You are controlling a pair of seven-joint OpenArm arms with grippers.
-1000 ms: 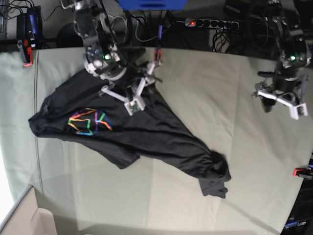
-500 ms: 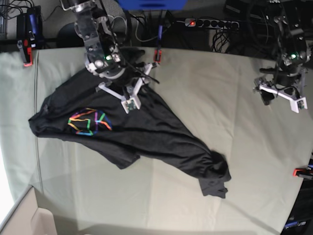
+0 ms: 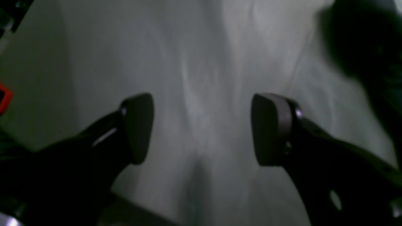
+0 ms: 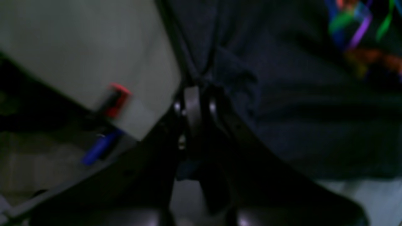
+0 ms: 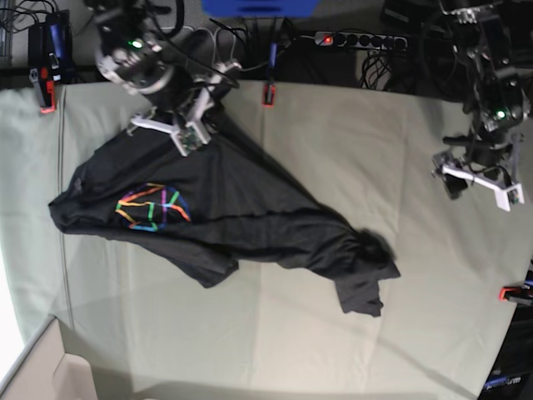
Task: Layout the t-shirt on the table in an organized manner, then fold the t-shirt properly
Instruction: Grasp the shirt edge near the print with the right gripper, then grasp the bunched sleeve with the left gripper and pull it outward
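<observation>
Base view, upper left: one red-and-black clamp [image 5: 47, 93], upright. Upper middle: a second red-tipped clamp [image 5: 268, 92], with a blue bar [image 5: 272, 57] standing directly above it. Right edge: a third clamp [image 5: 515, 293], red-orange and black, lying roughly horizontal. Top centre: a bright blue object [image 5: 260, 7], cut off by the frame; type not determinable. To its right, a black strip [image 5: 366, 40] bearing a row of round fittings, with a red light [image 5: 327, 39] lit at its left end. Pale looped cables [image 5: 231, 52] noted left of the blue bar. Lower left corner: a beige, angular object [image 5: 60, 367], partly in frame.
</observation>
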